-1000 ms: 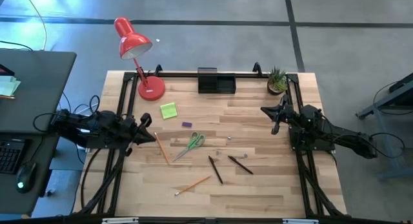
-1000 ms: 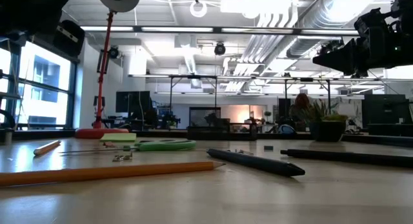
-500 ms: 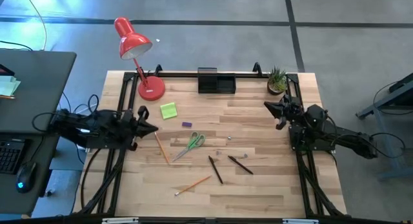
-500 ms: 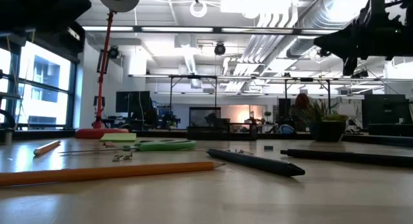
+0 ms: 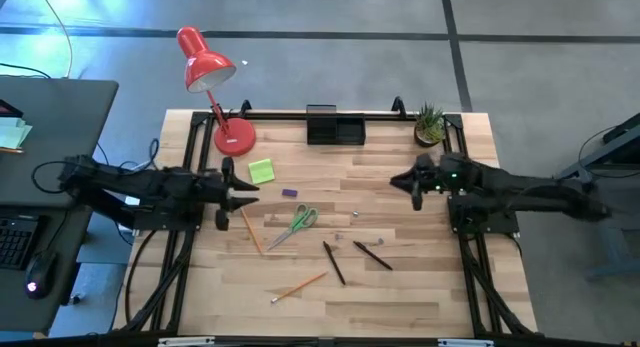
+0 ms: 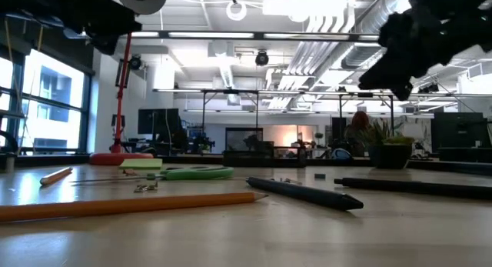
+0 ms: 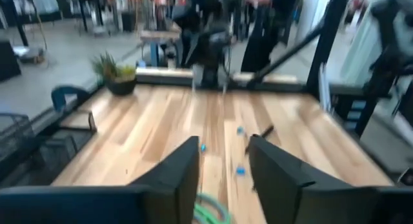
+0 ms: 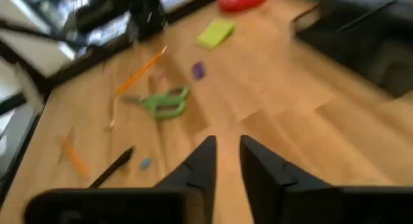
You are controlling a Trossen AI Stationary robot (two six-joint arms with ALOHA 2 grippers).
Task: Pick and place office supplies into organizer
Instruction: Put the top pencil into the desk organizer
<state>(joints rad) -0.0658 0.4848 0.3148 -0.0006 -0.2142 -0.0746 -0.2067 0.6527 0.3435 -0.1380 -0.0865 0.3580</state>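
Left gripper: I have it reaching in over the table's left side, fingers parted with a clear gap in the left wrist view, nothing between them. It hangs just beside the upper end of one orange pencil and near the scissors.

Right gripper: extended in from the right above bare wood, fingers slightly apart and empty, well apart from every item.

Supplies: all loose on the tabletop. The lime sticky-note pad lies near the red lamp's base; the tiny purple block is beside it; the green-handled scissors sit mid-table; two dark pens lie below them; a second pencil is nearest the front edge.

Organizer: black tray at the back edge, between lamp and potted plant. I cannot tell whether anything is in it.

Step in hand: as I judge it, the first approach; nothing has been picked.

How I would do it well: commit the left arm to the nearest item, turn the wrist so the fingers straddle the pencil's shaft across its length, descend straight, and close only once the tips are level with the wood.

Risk: a thin pencil may roll away from a skewed pinch.
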